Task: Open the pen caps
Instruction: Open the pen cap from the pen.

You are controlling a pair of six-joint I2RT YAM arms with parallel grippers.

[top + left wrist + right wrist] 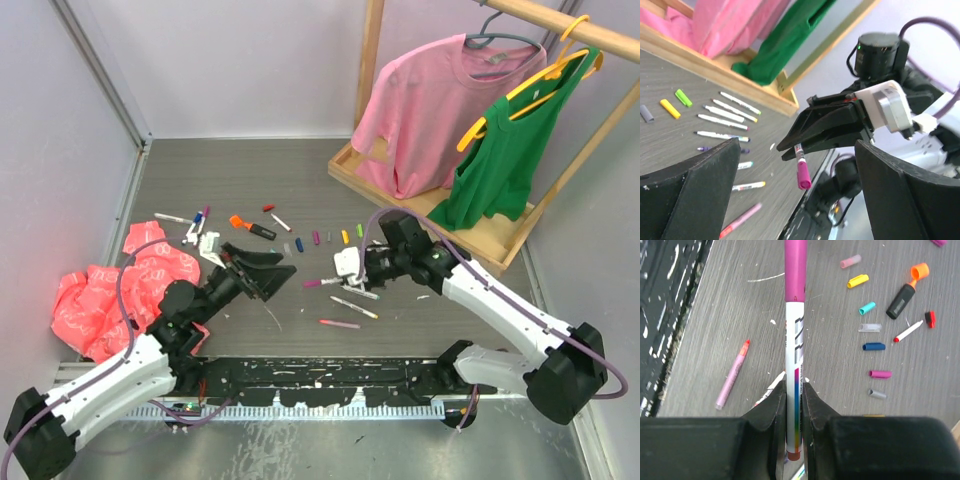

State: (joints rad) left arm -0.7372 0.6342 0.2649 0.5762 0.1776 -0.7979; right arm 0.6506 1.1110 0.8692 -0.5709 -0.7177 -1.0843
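Pinching magenta-capped pen [794, 340]: right gripper [795, 390]

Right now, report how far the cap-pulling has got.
Done: loose caps lie on the table, such as the yellow cap and blue cap. In hand: the right gripper is shut on a pen with its magenta cap on; the left gripper stands open opposite it. Left: that cap, and possibly the row of pens by the rack, too small to judge.

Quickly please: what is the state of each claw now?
Left claw: open, holding nothing.
Right claw: closed on a pen, its magenta cap on.
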